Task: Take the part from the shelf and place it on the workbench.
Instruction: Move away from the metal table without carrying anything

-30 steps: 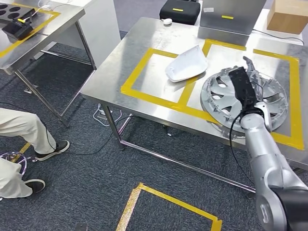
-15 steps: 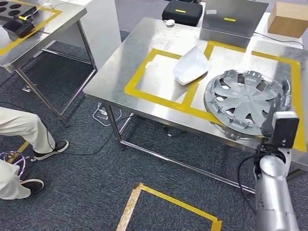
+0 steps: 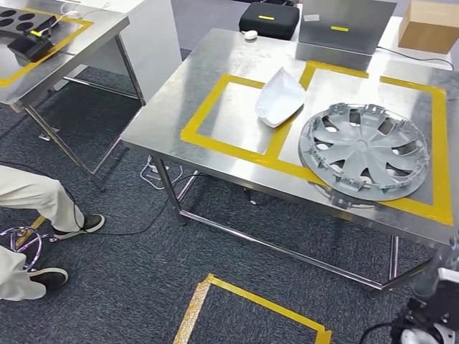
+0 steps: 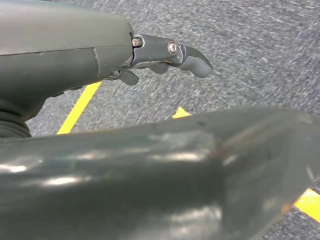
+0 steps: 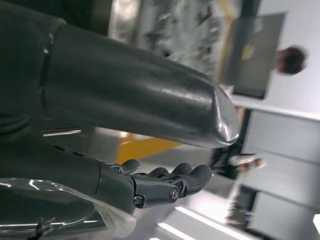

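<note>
A silver wheel cover (image 3: 363, 152) lies flat on the steel workbench (image 3: 178, 107), inside the right-hand square of yellow tape. A white curved shell part (image 3: 280, 98) rests across the tape line beside it. My right hand (image 3: 433, 294) hangs low at the bottom right, below the bench's front edge and apart from the wheel cover. In the right wrist view, this hand (image 5: 158, 185) has its fingers stretched out and holds nothing. My left hand (image 4: 166, 55) hangs over the grey carpet with straight, empty fingers.
A black case (image 3: 269, 16), a grey box (image 3: 343, 25) and a cardboard box (image 3: 430, 25) stand along the bench's far edge. A second steel table (image 3: 64, 50) is at the far left. A person's legs (image 3: 32, 201) are at the left edge. Yellow tape (image 3: 254, 304) marks the floor.
My right hand has let go of the wheel cover, drawn back over the bench's front edge and dropped low. The wheel cover stays flat on the bench.
</note>
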Robot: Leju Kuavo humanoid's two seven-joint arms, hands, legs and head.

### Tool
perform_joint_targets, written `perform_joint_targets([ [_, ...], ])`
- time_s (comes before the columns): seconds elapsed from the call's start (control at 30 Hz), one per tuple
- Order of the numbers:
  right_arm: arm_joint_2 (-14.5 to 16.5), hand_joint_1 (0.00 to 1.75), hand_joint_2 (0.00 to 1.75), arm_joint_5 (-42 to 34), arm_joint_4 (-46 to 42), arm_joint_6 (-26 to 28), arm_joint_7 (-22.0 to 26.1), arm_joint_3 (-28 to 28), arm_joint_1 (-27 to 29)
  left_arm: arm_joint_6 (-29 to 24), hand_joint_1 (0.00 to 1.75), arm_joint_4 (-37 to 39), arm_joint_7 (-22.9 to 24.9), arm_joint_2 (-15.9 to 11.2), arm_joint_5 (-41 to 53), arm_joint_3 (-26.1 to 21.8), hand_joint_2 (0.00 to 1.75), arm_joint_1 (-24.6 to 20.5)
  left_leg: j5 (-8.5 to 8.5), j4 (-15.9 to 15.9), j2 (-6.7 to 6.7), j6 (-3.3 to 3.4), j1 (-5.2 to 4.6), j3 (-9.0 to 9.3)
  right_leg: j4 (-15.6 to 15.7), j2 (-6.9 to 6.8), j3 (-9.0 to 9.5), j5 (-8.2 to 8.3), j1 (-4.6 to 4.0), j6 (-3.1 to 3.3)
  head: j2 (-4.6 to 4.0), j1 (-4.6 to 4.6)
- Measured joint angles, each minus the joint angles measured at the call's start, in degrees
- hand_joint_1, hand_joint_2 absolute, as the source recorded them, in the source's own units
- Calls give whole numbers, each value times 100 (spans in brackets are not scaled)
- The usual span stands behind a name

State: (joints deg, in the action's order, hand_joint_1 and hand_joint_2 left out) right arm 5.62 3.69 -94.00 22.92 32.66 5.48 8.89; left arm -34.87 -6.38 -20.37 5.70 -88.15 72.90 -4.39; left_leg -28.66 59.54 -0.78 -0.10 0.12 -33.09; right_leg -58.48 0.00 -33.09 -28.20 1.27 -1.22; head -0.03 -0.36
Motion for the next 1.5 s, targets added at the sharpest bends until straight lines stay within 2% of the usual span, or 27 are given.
perform_joint_targets([
  [0.07, 219, 0, 0, -89, 146, -289, 30, 362, 173, -17, 0, 0, 9, 20, -10, -37, 0, 11, -395, 505, 14, -45, 8, -176, 8, -13, -38, 34, 8, 68, -1, -18],
  [0.13, 387, 0, 0, -37, 268, -448, 45, 655, 278, -19, 0, 0, 10, 31, -12, -48, 0, 16, -823, 1255, 18, -64, 12, -429, 7, -22, -103, 71, -6, 109, -1, -26],
  [0.17, 455, 0, 0, 33, 318, -473, 18, 762, 306, -19, 0, 0, 10, 35, -14, -55, 0, 19, -911, 1470, 18, -60, 12, -475, 7, -23, -137, 96, -14, 118, 0, -27],
  [0.2, 519, 0, 0, 118, 371, -489, -27, 857, 328, -20, 0, 0, 10, 38, -17, -64, 0, 22, -881, 1460, 18, -45, 10, -411, 6, -20, -166, 123, -21, 120, 0, -27],
  [0.23, 587, 0, 0, 231, 438, -507, -74, 960, 352, -22, 0, 0, 10, 40, -20, -72, 0, 22, -754, 1223, 18, -21, 5, -237, 6, -17, -189, 148, -28, 115, 0, -28],
  [0.3, 709, 0, 0, 508, 612, -543, -117, 1172, 391, -28, 0, 1, 4, 44, -23, -89, 0, 16, -445, 364, 19, 54, -21, 290, 5, -19, -216, 195, -42, 93, 0, -27],
  [0.37, 796, 0, 0, 825, 873, -562, -70, 1370, 390, -33, 0, 2, -5, 56, -24, -117, 0, 4, -310, -204, 27, 102, -56, 597, 5, -26, -234, 245, -51, 46, 1, -23],
  [0.47, 841, 0, 0, 1347, 1690, -572, 61, 1761, 265, -37, 0, 3, 4, 89, -24, -149, 0, 15, -208, -319, 40, 157, -75, 599, 47, -30, -232, 335, -28, -73, 1, -23],
  [0.5, 843, 0, 0, 1515, 2054, -571, 104, 1917, 198, -36, 0, 4, 10, 106, -24, -149, 0, 23, -145, -356, 51, 190, -65, 580, 23, -24, -256, 286, -22, -105, 1, -21],
  [0.57, 826, 0, 0, 1792, 2843, -551, 216, 2261, 55, -33, 0, 6, 15, 153, -24, -149, 0, 29, -17, -420, 73, 253, -41, 500, -335, -10, -406, -87, -16, -148, 1, 0],
  [0.63, 809, 0, 0, 1971, 3580, -528, 345, 2581, -63, -31, 0, 8, 15, 196, -24, -148, 0, 34, 68, -418, 85, 278, -51, 381, -1056, -7, -624, -600, -13, -189, 1, 20],
  [0.67, 804, 0, 0, 2019, 3886, -521, 394, 2709, -110, -30, 0, 8, 15, 209, -24, -148, 0, 38, 110, -411, 91, 274, -55, 318, -1354, -7, -674, -729, -10, -207, 1, 23],
  [0.7, 799, 0, 0, 2038, 4111, -516, 421, 2800, -149, -30, 0, 9, 15, 215, -24, -148, 0, 40, 147, -401, 97, 266, -57, 260, -1475, -9, -633, -734, -6, -223, 1, 23],
  [0.73, 789, 0, 0, 2052, 4313, -508, 438, 2883, -188, -30, 0, 9, 15, 218, -24, -148, 0, 41, 180, -387, 102, 254, -55, 205, -1383, -10, -486, -638, -1, -233, 1, 23],
  [0.8, 767, 0, 0, 2065, 4607, -489, 456, 3002, -272, -30, 0, 9, 18, 225, -25, -148, 0, 39, 223, -330, 105, 218, -45, 119, -628, -12, 89, -403, 23, -251, 1, 24],
  [0.87, 757, 0, 0, 2069, 4813, -476, 467, 3075, -355, -31, 0, 13, 23, 233, -26, -148, 0, 36, 248, -248, 105, 173, -62, 60, 57, 8, 571, -333, 27, -217, 1, 21],
  [0.9, 757, 0, 0, 2072, 4895, -471, 469, 3103, -386, -31, 0, 16, 24, 235, -26, -148, 0, 32, 264, -213, 103, 149, -74, 46, 195, 19, 646, -357, 24, -186, 0, 12],
  [0.97, 756, 0, 0, 2123, 5053, -462, 447, 3162, -416, -31, 0, 23, 27, 236, -26, -148, 0, 36, 302, -180, 97, 96, -75, 31, 195, 24, 598, -336, 11, -110, 0, -4],
  [1.03, 747, 0, 0, 2293, 5254, -445, 392, 3248, -463, -32, 0, 29, 28, 239, -25, -143, 0, 50, 156, -58, 91, 39, -53, -27, 203, 3, 523, -285, 14, -12, 1, -11],
  [1.1, 710, 0, 0, 2554, 5556, -384, 359, 3360, -527, -34, 0, 32, 23, 246, -25, -131, 0, 57, -322, 423, 90, -13, -33, -180, 206, -19, 415, -196, 11, 82, 1, -33],
  [1.17, 656, 0, 0, 2831, 5958, -259, 349, 3466, -582, -42, 0, 33, 0, 246, -25, -122, 0, 57, -802, 1140, 90, -40, -20, -338, 199, -35, 305, -101, -10, 110, 1, -47],
  [1.2, 631, 0, 0, 2958, 6173, -197, 321, 3506, -612, -50, 0, 33, -17, 245, -26, -121, 0, 57, -883, 1368, 90, -42, -18, -345, 190, -41, 251, -51, -20, 109, 1, -45],
  [1.23, 607, 0, 0, 3075, 6395, -148, 264, 3538, -643, -62, 0, 33, -34, 243, -26, -121, 0, 57, -833, 1393, 90, -34, -18, -260, 177, -44, 197, -3, -28, 106, 1, -45],
  [1.27, 587, 0, 0, 3173, 6591, -119, 185, 3561, -676, -74, 0, 33, -51, 242, -26, -121, 0, 55, -683, 1187, 90, -18, -19, -76, 163, -44, 139, 38, -34, 100, 1, -46],
  [1.37, 556, 0, 0, 3433, 7072, -104, -188, 3589, -770, -80, 0, 33, -70, 233, -25, -119, 0, 34, -294, -14, 85, 73, -37, 666, 123, -38, 16, 134, -56, 56, 1, -45],
  [1.43, 546, 0, 0, 3607, 7354, -146, -558, 3590, -817, -63, 0, 33, -8, 224, -22, -105, 0, 18, -288, -359, 83, 108, -55, 810, 114, -43, -35, 208, -67, -1, 1, -42],
  [1.5, 534, 0, 0, 3667, 7579, -419, -944, 3592, -843, -40, 0, 33, 107, 220, -10, -63, 0, 18, -232, -411, 92, 145, -47, 741, 116, -45, -75, 263, -64, -73, 1, -43],
])
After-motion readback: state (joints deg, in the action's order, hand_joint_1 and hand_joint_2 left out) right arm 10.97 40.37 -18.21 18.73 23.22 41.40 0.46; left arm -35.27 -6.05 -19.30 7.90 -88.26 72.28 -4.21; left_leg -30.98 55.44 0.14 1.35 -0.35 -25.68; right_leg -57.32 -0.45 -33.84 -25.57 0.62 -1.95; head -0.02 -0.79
